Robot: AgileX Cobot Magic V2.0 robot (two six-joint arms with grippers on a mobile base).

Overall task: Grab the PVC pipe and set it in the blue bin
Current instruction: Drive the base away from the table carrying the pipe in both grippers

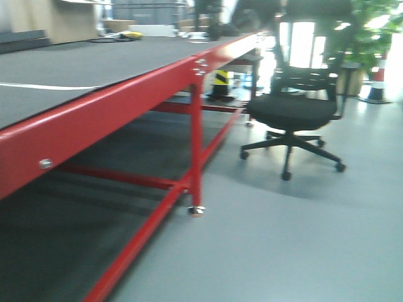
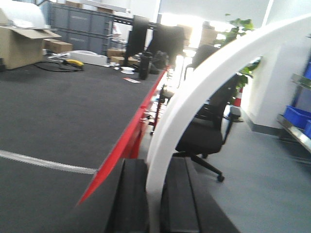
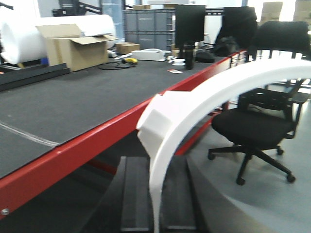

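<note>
Your left claw (image 2: 154, 196) is clenched on the PVC pipe (image 2: 165, 131): in the left wrist view the white piece fills the gap between the two black fingers (image 2: 133, 199), rises from them and bends in an arc up toward the right edge of the view. Your right claw (image 3: 156, 196) is likewise clamped on a white curved length that stands between its fingers and sweeps away to the right, with a squared, blocky end showing partway up. You cannot tell from these views whether both claws hold one and the same piece.

The pipe is in the air, clear of the counter (image 2: 58, 121), whose dark top and red edge run along the left. A black office chair (image 2: 204, 131) stands on the grey floor just beyond the counter's edge. Blue bins (image 2: 297, 116) sit on a shelf against the far right wall, well apart from the pipe. The front view shows neither claw.
</note>
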